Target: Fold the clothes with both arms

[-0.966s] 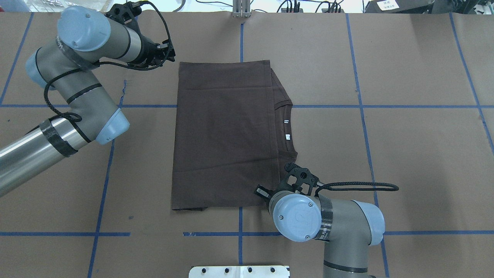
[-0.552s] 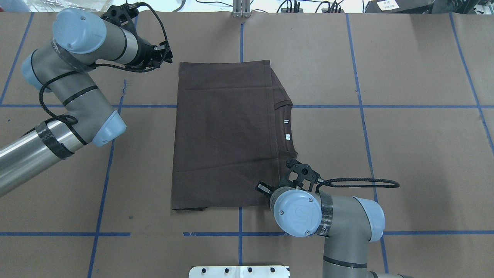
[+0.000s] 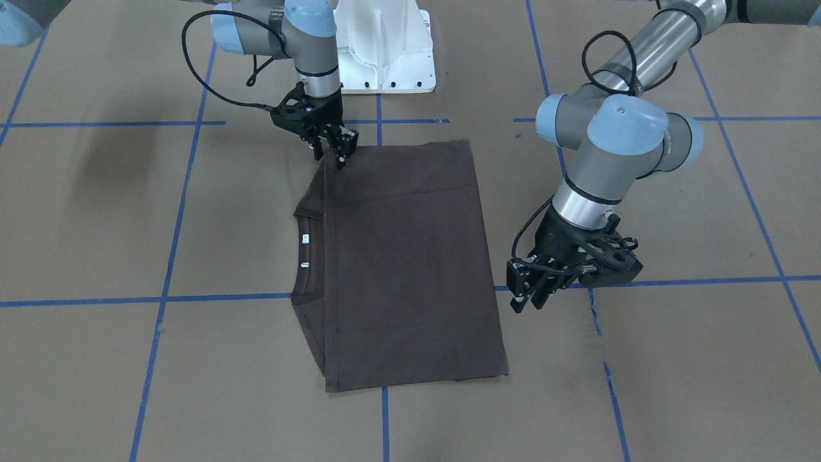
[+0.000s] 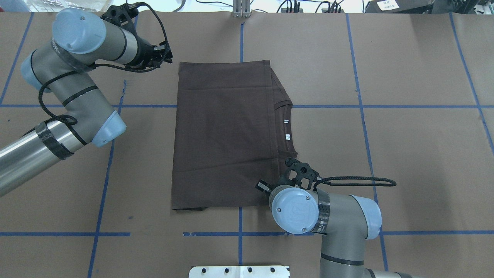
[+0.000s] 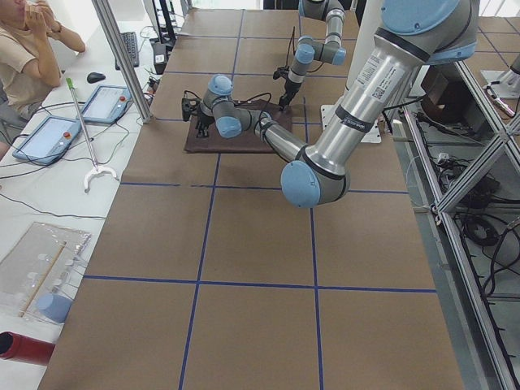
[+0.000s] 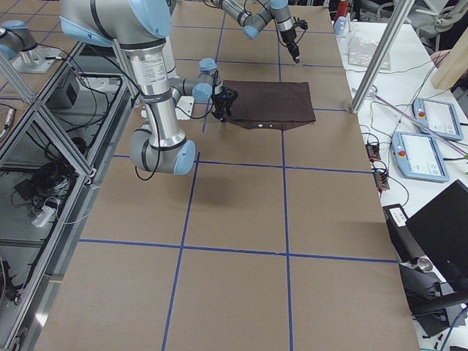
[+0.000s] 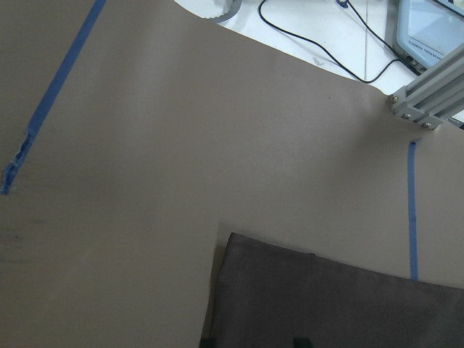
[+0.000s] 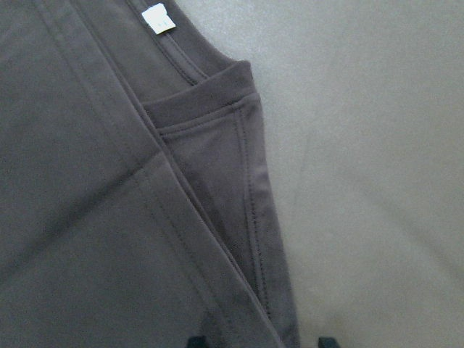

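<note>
From my console, the dark brown T-shirt (image 4: 224, 131) lies folded into a tidy rectangle at the middle of the paper-covered table (image 4: 405, 154), straddling the centre blue tape line (image 4: 241, 36). Its top layer is folded over so that the straight edge runs just inside the ribbed collar (image 8: 199, 101), which pokes out on the robot's right side with two white neck labels (image 4: 288, 136) showing. The right gripper (image 3: 329, 158) sits at the shirt's corner nearest the white pedestal (image 3: 385, 58), by the shoulder. Its fingers (image 3: 340, 160) are spread apart and hold nothing. The right wrist camera shows both tips at the bottom of its picture with the shoulder seam between them, though I cannot tell whether they touch the cloth. The left gripper (image 3: 526, 306) is on the opposite side, just beside the shirt's long edge toward its far corner and over bare paper. Its jaws are also parted and empty. The left wrist camera looks down on that corner of the shirt, with the two fingertips barely visible at the bottom edge. In the left side view a person (image 5: 20, 49) sits at the bench beside the table, near two tablets (image 5: 101, 104).
</note>
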`<state>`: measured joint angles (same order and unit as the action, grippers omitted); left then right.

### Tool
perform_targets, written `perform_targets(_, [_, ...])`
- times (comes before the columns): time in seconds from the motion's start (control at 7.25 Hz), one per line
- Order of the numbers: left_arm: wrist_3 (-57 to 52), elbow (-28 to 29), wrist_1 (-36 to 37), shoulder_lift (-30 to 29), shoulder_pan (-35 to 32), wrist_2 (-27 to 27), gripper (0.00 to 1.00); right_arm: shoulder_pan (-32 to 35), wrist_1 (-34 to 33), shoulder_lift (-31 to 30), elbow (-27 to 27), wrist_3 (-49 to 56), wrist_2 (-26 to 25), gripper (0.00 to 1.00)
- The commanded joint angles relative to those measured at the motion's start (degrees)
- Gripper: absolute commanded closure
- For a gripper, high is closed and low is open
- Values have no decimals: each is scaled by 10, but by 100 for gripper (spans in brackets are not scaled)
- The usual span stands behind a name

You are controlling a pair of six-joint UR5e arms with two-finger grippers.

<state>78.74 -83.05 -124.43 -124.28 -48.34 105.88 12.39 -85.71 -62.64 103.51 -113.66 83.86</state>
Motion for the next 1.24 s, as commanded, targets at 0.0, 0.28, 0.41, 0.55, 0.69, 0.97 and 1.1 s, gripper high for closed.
perform_targets(0.0, [0,0,1,0,0,0,53,0,0,2,0,0,0,100])
perform_targets(0.28, [0,0,1,0,0,0,53,1,0,4,0,0,0,100])
perform_targets(0.41, [0,-1,1,0,0,0,53,2,-3,5,0,0,0,100])
perform_targets(0.55, [0,-5,8,0,0,0,53,3,-12,9,3,0,0,100])
perform_targets(0.69, [0,-10,10,0,0,0,53,4,-19,9,5,0,1,100])
perform_targets(0.97, [9,-94,44,43,4,21,53,3,-51,9,36,0,1,100])
perform_targets(1.1, [44,-147,47,74,12,34,50,1,-67,2,63,-1,9,100])
